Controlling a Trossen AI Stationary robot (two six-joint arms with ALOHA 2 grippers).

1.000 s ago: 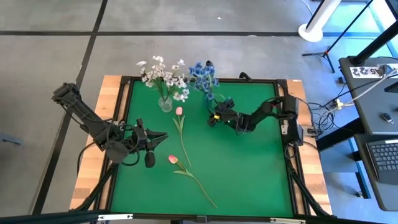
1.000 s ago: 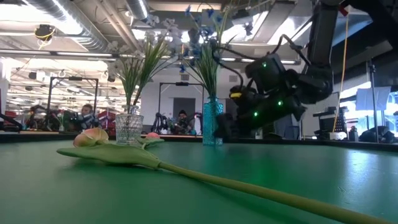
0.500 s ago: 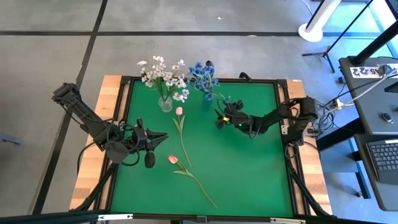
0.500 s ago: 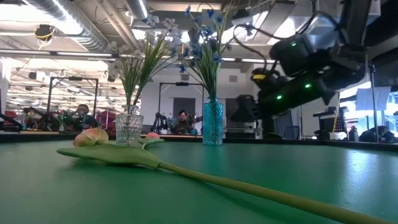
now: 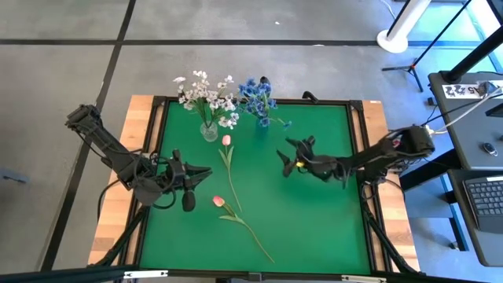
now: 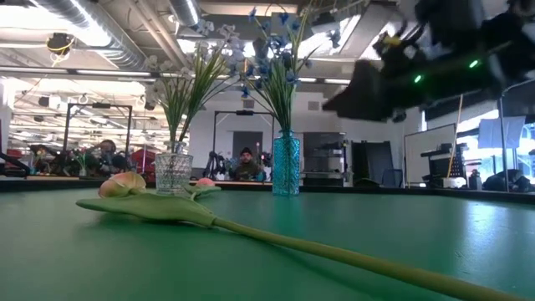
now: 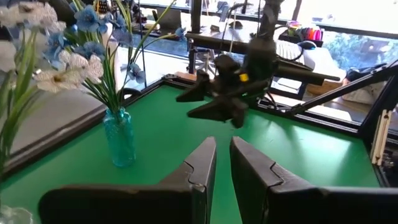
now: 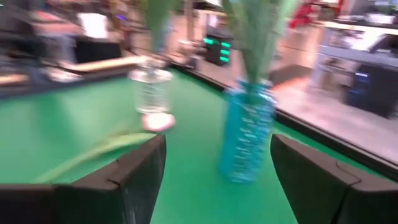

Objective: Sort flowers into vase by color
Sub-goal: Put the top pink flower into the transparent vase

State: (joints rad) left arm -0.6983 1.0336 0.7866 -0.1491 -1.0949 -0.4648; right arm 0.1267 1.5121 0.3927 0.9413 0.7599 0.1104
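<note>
Green felt-topped bench (image 5: 314, 220) with black frame, grey floor around, busy workshop behind in low view. Clear glass vase (image 5: 209, 132) near far edge, holding sprays of tiny white blossoms (image 5: 206, 93). Just beside it, blue ribbed glass vase (image 6: 286, 165) holding sprays of small blue blossoms (image 5: 258, 96). Two pink tulips with long green stems flat on the felt: one (image 5: 226, 141) near the clear vase, another (image 5: 218, 201) closer to the near edge. Right hand (image 5: 289, 160) raised above mid-bench, fingers spread wide, grasping nothing. Left hand (image 5: 196, 185) hovering high at left side, beside the nearer tulip, fingers almost together with a narrow gap, empty.
</note>
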